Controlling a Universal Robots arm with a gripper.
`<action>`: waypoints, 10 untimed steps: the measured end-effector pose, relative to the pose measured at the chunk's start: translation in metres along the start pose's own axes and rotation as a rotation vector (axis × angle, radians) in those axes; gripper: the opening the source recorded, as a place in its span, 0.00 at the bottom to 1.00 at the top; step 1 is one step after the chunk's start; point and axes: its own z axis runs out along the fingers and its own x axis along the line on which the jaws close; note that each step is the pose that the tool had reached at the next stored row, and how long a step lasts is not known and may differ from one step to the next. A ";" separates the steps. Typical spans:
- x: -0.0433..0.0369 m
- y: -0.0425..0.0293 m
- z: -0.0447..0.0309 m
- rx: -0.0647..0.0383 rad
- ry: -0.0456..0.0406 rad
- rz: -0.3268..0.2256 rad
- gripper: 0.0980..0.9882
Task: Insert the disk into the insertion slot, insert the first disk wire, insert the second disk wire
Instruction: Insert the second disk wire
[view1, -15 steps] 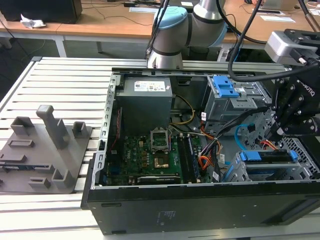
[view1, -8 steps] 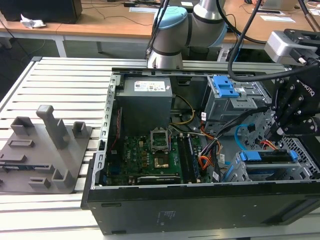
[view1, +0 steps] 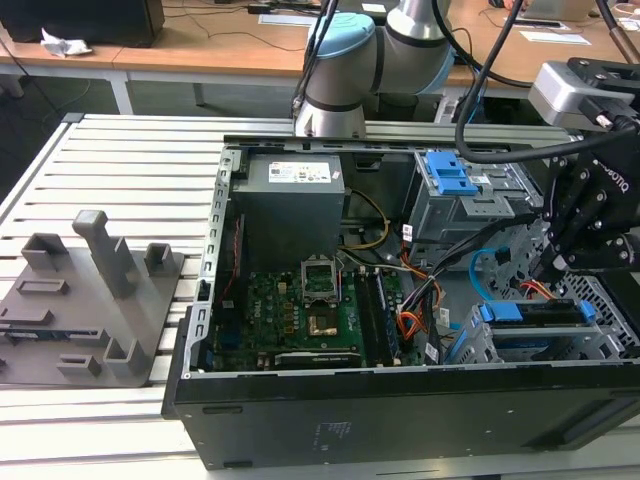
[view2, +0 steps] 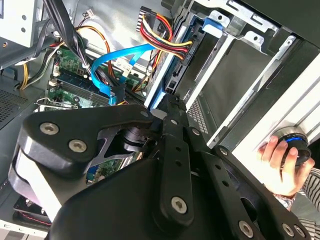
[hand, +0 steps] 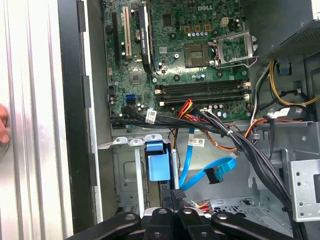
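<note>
At the exterior view's left, a grey plastic fixture (view1: 90, 300) with upright blocks lies on the ribbed metal table (view1: 130, 160). In the middle, the open black case (view1: 400, 415) shows a green board (view1: 300, 310). At the right, the disk (view1: 530, 312) in its bright blue frame sits in the perforated grey insertion slot (view1: 612, 300). The black gripper (view1: 553, 268) hangs just above it, fingers pressed together, gripping nothing that I can see. The glossy second disk wire (hand: 200, 175) curls near, its dark plug loose.

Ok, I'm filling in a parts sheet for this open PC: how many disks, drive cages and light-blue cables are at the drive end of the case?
Disk in its blue carrier: 1
Drive cages: 2, the low perforated cage and the taller bay with the blue latch
Light-blue cable: 1
Total: 4
</note>
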 end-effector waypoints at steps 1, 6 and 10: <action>0.0000 0.0001 0.0000 0.000 0.0000 0.000 0.08; 0.0000 0.0002 0.0000 0.000 0.0000 0.000 0.30; -0.0135 0.0015 -0.0004 0.000 0.0001 0.000 0.30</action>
